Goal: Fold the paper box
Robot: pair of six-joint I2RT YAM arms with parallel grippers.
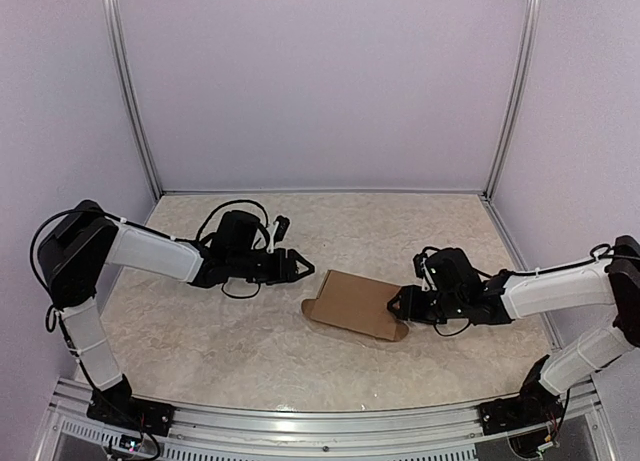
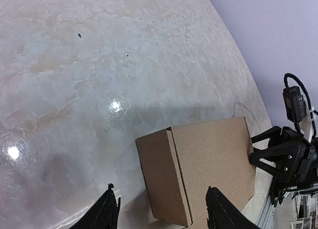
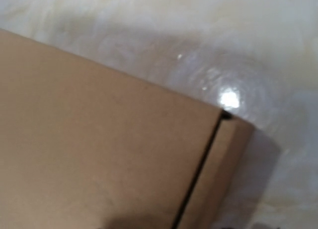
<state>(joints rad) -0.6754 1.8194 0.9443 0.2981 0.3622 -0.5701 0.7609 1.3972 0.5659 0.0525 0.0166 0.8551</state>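
We see the left arm's black gripper (image 1: 303,268) just left of a plain brown cardboard box (image 1: 355,303), near the box's left end and not touching it. Its fingers (image 2: 107,211) are partly open with nothing held between them. The box is a low, partly closed carton lying flat on the pale marbled worktop (image 1: 180,331), between the two grippers, with one narrow side panel facing the left gripper. At the box's right edge sits the right arm's black gripper (image 1: 398,305). Its fingers (image 2: 259,139) are parted and rest against the cardboard. They do not grip it yet.
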